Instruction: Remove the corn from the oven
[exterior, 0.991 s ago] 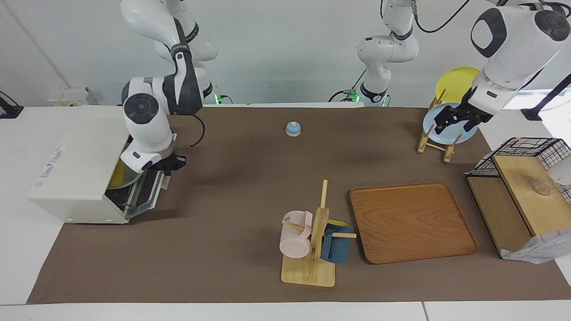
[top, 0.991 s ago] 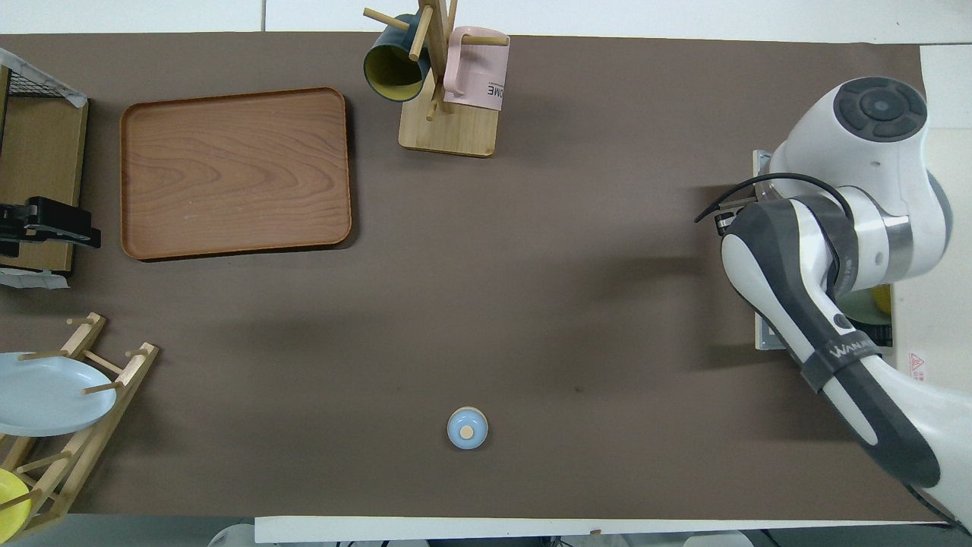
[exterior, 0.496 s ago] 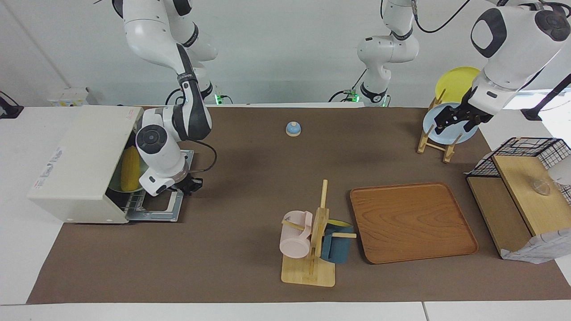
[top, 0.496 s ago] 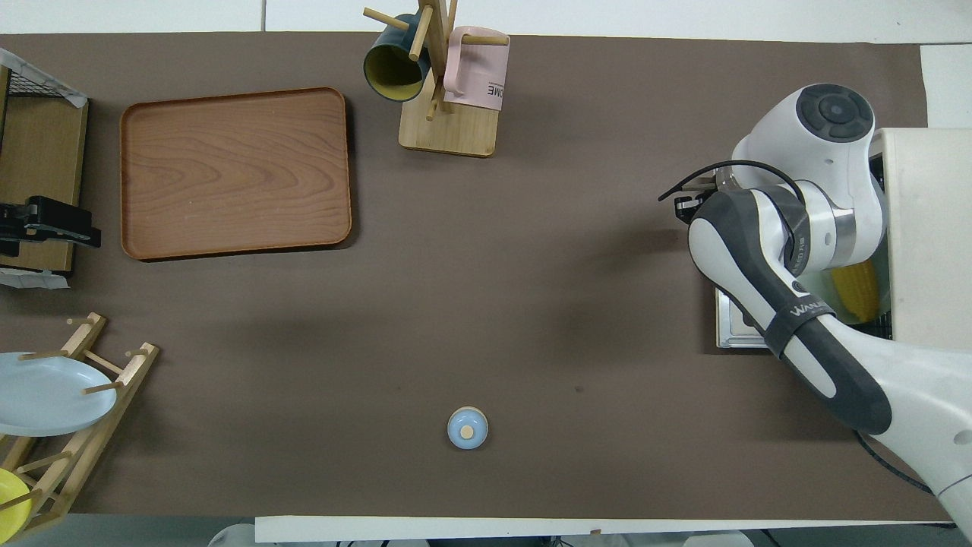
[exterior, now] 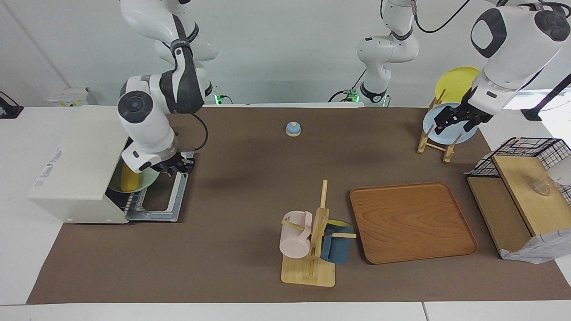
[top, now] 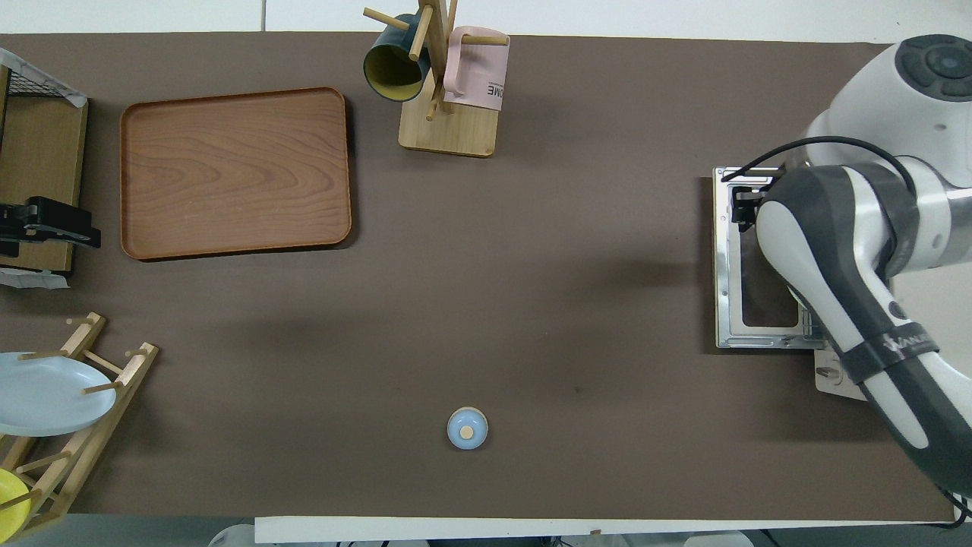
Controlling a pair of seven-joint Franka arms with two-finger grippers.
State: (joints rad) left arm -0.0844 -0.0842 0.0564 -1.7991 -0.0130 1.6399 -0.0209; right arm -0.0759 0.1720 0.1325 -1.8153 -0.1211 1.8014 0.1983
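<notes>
We observed the bright yellow toy corn cob (exterior: 130,177) inside the boxy cream-white toaster oven (exterior: 80,166), door lowered; the right gripper (exterior: 177,166) hovered over that door, finger state indeterminable; the left gripper (exterior: 451,119) waited.

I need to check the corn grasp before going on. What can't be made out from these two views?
- Corn: facing view shows only its lower part, the right arm covers the rest; overhead view hides it entirely under that arm.
- Right gripper, over the open oven door: finger state unreadable.
- Left gripper, by the plate rack: fingers open in facing view; overhead view's edge cuts it off.
</notes>
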